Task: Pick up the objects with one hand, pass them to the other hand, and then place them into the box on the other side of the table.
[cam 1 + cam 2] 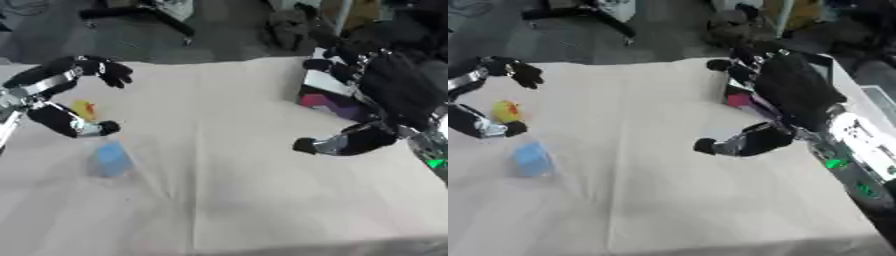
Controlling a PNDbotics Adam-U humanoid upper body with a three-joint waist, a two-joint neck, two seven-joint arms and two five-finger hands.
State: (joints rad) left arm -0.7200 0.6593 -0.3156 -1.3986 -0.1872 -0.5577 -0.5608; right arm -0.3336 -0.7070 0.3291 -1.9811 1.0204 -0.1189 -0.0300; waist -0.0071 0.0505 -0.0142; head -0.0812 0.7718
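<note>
A small yellow object [506,110] with a red spot lies on the cloth at the left, seen between the spread thumb and fingers of my left hand [61,85], which hovers open well above the cloth without touching it. Just in front of that lies a light blue block [110,159]. At the right my right hand [785,95] hovers open, fingers pointing toward the far edge, thumb [732,143] stretched out to the left. It holds nothing. Behind it stands the box [328,95], white and dark with a pink side, partly hidden by the hand.
A beige cloth [227,190] covers the table, with a crease down its middle. Past the far edge are a dark floor, a chair base [149,12] and dark bags [293,27]. My right forearm [859,150] carries green lights.
</note>
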